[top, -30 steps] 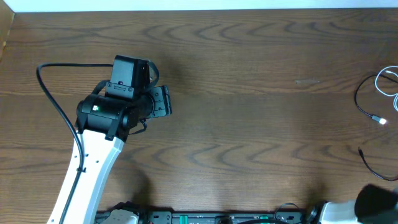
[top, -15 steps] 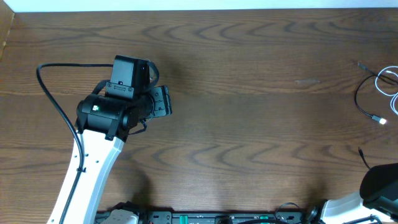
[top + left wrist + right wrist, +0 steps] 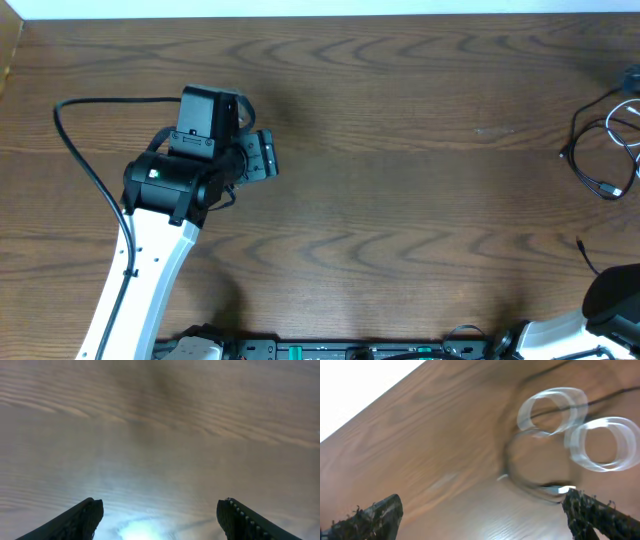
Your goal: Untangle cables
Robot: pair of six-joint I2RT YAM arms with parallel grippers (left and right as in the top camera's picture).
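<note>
Black and spread wide, the right fingers [image 3: 375,517] have nothing between them and hang well short of the white cable [image 3: 574,445], whose loops lie on the wooden surface [image 3: 400,200] far below them. The black cable [image 3: 508,462] curls right beside those white loops and one strand seems to run through them. It's all smeared by blur, so exactly where they cross is anyone's guess. The left fingers [image 3: 82,520], also wide and empty, sit well apart from the white loops, over bare wood.

Both cords look feather-light, floppy and likely to skid on the wood. Pinching a single strand away from the crossing, or by the shiny plug end [image 3: 561,490] next to the white loops, seems safest. Otherwise one probably drags the other along.
</note>
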